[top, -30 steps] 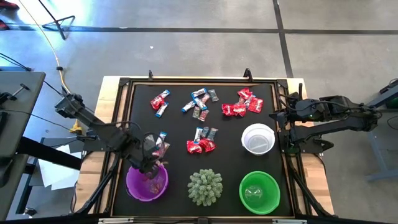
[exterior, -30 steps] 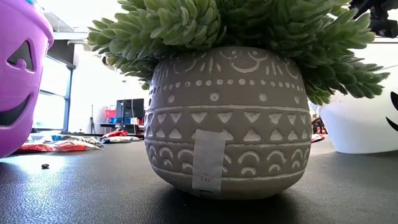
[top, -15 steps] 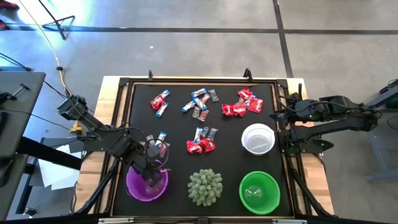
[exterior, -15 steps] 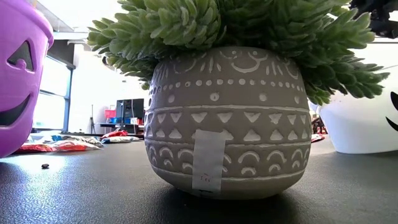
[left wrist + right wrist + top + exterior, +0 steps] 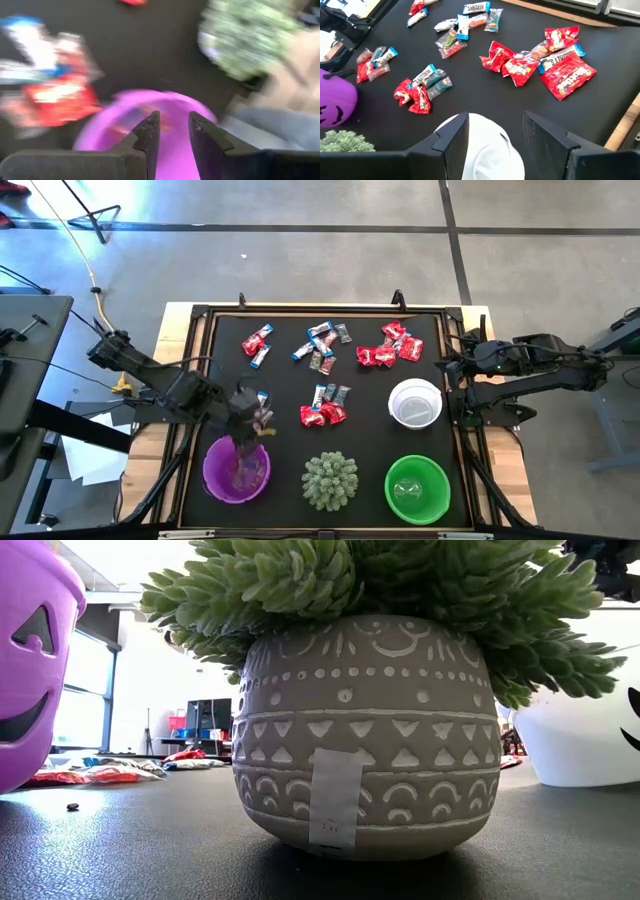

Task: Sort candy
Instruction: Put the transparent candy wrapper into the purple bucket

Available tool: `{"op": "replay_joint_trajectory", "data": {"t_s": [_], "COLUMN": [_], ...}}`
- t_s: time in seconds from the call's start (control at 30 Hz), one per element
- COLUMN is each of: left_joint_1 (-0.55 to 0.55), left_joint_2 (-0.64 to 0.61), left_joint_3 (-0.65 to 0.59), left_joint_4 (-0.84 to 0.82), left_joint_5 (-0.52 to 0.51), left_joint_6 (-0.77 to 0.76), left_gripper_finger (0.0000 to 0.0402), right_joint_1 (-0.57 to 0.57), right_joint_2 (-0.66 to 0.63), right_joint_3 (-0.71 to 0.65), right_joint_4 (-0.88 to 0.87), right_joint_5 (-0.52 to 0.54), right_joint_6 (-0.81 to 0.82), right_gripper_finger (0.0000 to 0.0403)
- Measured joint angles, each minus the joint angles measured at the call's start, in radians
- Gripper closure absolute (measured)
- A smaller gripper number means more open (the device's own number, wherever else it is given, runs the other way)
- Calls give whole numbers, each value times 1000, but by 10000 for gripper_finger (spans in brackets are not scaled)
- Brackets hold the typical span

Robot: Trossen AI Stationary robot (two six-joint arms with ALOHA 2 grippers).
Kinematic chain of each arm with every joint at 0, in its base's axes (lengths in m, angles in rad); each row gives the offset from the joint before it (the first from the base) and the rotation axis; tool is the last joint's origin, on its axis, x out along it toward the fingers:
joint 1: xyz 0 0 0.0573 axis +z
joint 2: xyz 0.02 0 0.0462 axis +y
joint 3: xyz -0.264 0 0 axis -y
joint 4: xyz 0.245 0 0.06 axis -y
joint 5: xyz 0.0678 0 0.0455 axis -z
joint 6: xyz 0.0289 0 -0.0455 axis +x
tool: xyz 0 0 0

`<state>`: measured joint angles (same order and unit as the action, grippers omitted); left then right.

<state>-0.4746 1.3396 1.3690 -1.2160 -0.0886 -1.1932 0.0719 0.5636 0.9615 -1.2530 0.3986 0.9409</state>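
Observation:
Small wrapped candies lie in clusters on the black mat: red and blue ones (image 5: 258, 345), a mixed group (image 5: 322, 345), red ones (image 5: 390, 345) (image 5: 560, 65), another group (image 5: 325, 408) (image 5: 420, 90), and a few (image 5: 260, 408) (image 5: 55, 85) beside my left gripper. My left gripper (image 5: 246, 420) (image 5: 172, 127) hovers over the far rim of the purple bowl (image 5: 237, 472) (image 5: 170, 105), narrowly open and holding nothing. My right gripper (image 5: 443, 368) (image 5: 492, 130) waits half open by the table's right edge, over the white bowl (image 5: 415, 402) (image 5: 490, 150).
A spiky pale-green plant in a patterned grey pot (image 5: 330, 480) (image 5: 360, 730) stands at the near edge between the purple bowl and a green bowl (image 5: 417, 488). A raised frame (image 5: 205, 320) borders the mat. Bare mat lies between the candy groups and the bowls.
My left gripper dipped down into the purple bowl, then rose and drew back toward the far edge, now standing over the bowl's far rim. The right arm kept still.

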Motion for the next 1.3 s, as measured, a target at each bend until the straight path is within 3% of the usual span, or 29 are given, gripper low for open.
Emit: {"op": "replay_joint_trajectory", "data": {"t_s": [0.17, 0.33, 0.5, 0.67, 0.77, 0.93, 1.1, 1.3], "left_joint_1": [108, 228, 385, 521, 570, 604, 563, 530], "left_joint_2": [-4, -4, -3, -3, -3, -3, -3, -3], "left_joint_3": [-4, -48, -133, -230, -283, -353, -392, -394], "left_joint_4": [-209, -169, -83, 29, 100, 128, 114, 114], "left_joint_5": [-78, -138, -41, 54, 70, 54, 118, 122], "left_joint_6": [69, 289, 541, 651, 628, 429, 310, 150], "left_gripper_finger": [314, 314, 314, 314, 314, 314, 314, 313], "right_joint_1": [0, 0, 0, 0, 0, 0, 0, 0], "right_joint_2": [0, 0, 0, 0, 0, 0, 0, 0], "right_joint_3": [0, 0, 0, 0, 0, 0, 0, 0], "right_joint_4": [0, 0, 0, 0, -2, -38, -88, -151], "right_joint_5": [22, 59, 83, 83, 84, 80, 57, 38], "right_joint_6": [0, 8, 59, 79, 71, 46, -1, -26], "right_gripper_finger": [220, 220, 220, 220, 220, 220, 220, 220]}}
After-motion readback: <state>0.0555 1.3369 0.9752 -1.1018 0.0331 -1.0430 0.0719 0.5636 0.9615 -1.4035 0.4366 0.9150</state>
